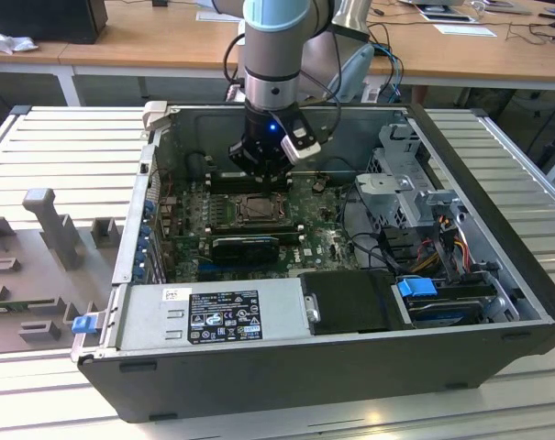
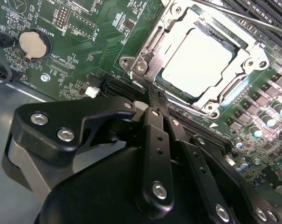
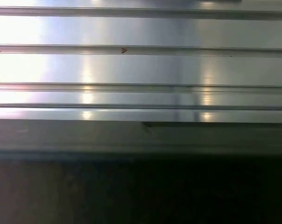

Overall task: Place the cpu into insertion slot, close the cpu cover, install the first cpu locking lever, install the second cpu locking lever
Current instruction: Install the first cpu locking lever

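Holds one gripper (image 1: 261, 170) low inside one open computer case (image 1: 350, 367), directly above the insertion slot (image 1: 259, 209) on the green motherboard (image 2: 85, 28). Shows, in the second wrist view, one cpu (image 2: 201, 56) lying flat in that slot, pale face up. Shows one cpu cover (image 2: 152, 44) lowered over the chip, its silver frame surrounding the chip's face, which shows through the central window. Presents two black fingers (image 2: 154, 140) drawn together, clenched, with the tips of the gripper (image 2: 157, 95) at the corner of the cover frame nearest the camera; cannot tell whether the tips touch the frame or pinch any part of it. Includes one thin metal rod (image 2: 234, 16) running along the far side of the socket, apart from the fingers. Includes one round coin cell (image 2: 33, 42) on the board, well apart from the socket. Carries, in the exterior view, two blue plastic tabs: one (image 1: 82, 322) at the case corner towards the exterior view's left, one (image 1: 416, 286) on the drive bay towards the exterior view's right. Shows, in the first wrist view, one ribbed silver metal surface (image 3: 131, 65) above a darker band.
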### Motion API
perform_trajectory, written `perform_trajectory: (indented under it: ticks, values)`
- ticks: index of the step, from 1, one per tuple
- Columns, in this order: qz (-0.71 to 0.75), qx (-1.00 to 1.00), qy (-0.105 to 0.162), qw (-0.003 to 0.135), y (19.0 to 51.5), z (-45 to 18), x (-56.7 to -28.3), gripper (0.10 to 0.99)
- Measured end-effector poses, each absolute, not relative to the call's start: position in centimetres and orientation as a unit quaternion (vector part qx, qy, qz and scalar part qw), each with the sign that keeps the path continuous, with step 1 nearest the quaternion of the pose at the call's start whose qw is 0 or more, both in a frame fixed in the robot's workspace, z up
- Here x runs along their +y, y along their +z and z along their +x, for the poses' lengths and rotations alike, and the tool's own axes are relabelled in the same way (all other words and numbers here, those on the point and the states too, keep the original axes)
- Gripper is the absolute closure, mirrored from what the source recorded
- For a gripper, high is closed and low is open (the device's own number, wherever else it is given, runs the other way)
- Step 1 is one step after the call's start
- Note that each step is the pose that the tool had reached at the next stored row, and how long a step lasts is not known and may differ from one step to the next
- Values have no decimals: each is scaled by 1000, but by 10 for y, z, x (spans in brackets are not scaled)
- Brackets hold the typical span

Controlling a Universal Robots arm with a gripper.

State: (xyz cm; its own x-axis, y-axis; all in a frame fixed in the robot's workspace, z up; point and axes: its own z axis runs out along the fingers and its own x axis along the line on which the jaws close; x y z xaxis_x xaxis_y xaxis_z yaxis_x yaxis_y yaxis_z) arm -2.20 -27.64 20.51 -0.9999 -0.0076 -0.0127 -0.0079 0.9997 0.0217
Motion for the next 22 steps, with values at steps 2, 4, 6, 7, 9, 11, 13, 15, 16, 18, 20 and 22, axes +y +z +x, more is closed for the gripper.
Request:
perform_trajectory:
  ticks: [2,4,6,7,9,11,13,15,16,18,20,22]
  values:
    - [-4,1000,9,6,204,-22,-276,980]
    - [-4,1000,7,6,203,-22,-276,980]
    - [-4,1000,6,6,202,-22,-276,980]
    - [-4,1000,6,6,201,-22,-277,980]
    - [-4,1000,8,6,200,-22,-277,980]
    - [-4,1000,10,6,200,-22,-276,980]
    - [-4,1000,11,7,201,-22,-276,980]
    - [-4,1000,11,7,206,-22,-276,980]
    - [-4,1000,11,6,210,-22,-276,980]
    - [-4,1000,10,6,219,-22,-276,980]
    - [-4,1000,11,6,220,-22,-277,980]
    - [-4,1000,10,6,220,-22,-279,980]
